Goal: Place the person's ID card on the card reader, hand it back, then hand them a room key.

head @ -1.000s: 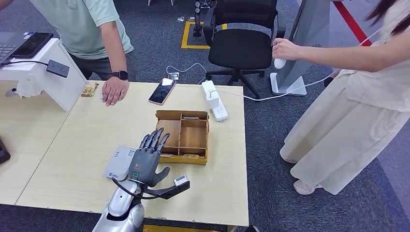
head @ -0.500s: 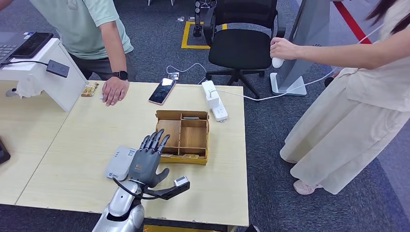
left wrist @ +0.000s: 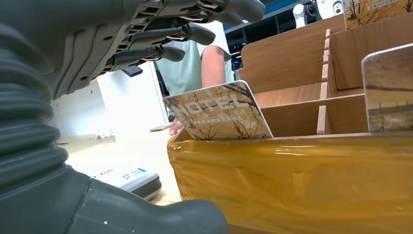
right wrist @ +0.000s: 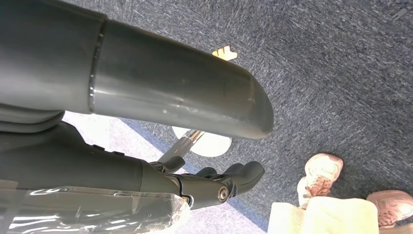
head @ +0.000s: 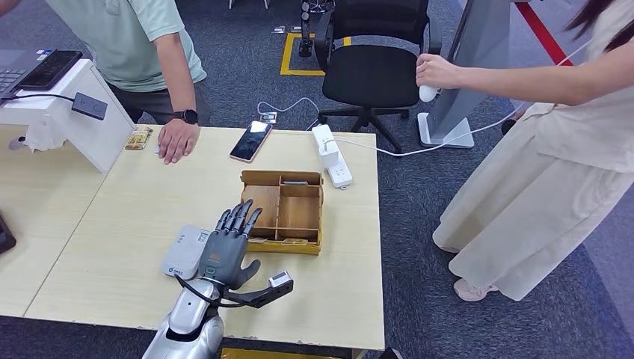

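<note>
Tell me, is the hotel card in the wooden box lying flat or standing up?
Standing up, tilted. In the left wrist view the hotel card rises above the front wall of the box, leaning to one side, its lower edge hidden inside.

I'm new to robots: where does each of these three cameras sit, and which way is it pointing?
Head view: high on the body, looking down at the table; the left hand hovers between the card reader and the wooden box.
Left wrist view: behind the left hand, low and level, facing the wooden box with a hotel card.
Right wrist view: on the hanging arm, facing carpet; right hand fingers apart.
Shared by the first two: hand, box, reader.
</note>
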Robot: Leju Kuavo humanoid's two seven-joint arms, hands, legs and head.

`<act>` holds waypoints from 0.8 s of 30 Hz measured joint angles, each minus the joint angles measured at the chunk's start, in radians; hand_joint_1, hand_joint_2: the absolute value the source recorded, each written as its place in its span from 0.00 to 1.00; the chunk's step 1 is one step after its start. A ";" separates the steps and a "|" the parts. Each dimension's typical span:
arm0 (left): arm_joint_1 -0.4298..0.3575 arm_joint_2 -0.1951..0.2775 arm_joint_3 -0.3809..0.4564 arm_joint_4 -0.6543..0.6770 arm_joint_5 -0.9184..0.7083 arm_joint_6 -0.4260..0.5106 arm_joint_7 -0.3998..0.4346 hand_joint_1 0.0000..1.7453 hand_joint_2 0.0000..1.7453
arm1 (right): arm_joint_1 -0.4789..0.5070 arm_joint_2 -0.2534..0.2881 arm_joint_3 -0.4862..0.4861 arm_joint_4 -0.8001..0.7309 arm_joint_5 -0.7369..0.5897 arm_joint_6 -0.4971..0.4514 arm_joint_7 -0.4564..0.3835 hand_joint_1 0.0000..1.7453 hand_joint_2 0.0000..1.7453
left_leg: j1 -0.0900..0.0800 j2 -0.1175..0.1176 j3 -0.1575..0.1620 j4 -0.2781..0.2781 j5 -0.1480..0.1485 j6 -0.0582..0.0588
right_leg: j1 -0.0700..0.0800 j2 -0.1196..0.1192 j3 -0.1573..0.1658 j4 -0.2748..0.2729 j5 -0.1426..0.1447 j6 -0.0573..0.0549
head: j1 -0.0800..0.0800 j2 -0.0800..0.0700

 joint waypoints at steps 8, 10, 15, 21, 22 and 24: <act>-0.004 0.000 0.000 0.000 -0.002 0.000 0.000 0.00 1.00 | 0.000 0.000 0.000 0.000 0.000 0.001 0.000 0.00 0.00 | 0.000 0.000 0.000 0.000 0.000 0.000 | 0.000 0.000 0.000 0.000 0.000 0.000 | 0.000 0.000; -0.004 0.000 0.000 0.000 -0.002 -0.001 0.000 0.00 1.00 | 0.000 0.000 0.000 0.000 0.000 0.001 0.000 0.00 0.00 | 0.000 0.000 0.000 0.000 0.000 0.000 | 0.000 0.000 0.000 0.000 0.000 0.000 | 0.000 0.000; -0.005 0.000 0.000 0.000 -0.002 -0.001 0.000 0.02 1.00 | 0.000 0.000 0.000 0.000 0.000 0.001 -0.001 0.00 0.00 | 0.000 0.000 0.000 0.000 0.000 0.000 | 0.000 0.000 0.000 0.000 0.000 0.000 | 0.000 0.000; -0.005 0.000 0.000 0.000 0.011 -0.002 -0.003 1.00 1.00 | 0.000 0.000 0.000 0.000 0.000 0.001 -0.001 0.00 0.00 | 0.000 0.000 0.000 0.000 0.000 0.000 | 0.000 0.000 0.000 0.000 0.000 0.000 | 0.000 0.000; -0.006 0.000 0.000 0.000 0.014 -0.002 -0.006 1.00 1.00 | 0.000 0.000 0.000 0.000 0.000 0.001 -0.001 0.00 0.00 | 0.000 0.000 0.000 0.000 0.000 0.000 | 0.000 0.000 0.000 0.000 0.000 0.000 | 0.000 0.000; -0.005 0.000 0.000 0.000 0.019 -0.003 -0.013 1.00 1.00 | 0.000 0.000 0.000 0.000 0.000 0.001 -0.001 0.00 0.00 | 0.000 0.000 0.000 0.000 0.000 0.000 | 0.000 0.000 0.000 0.000 0.000 0.000 | 0.000 0.000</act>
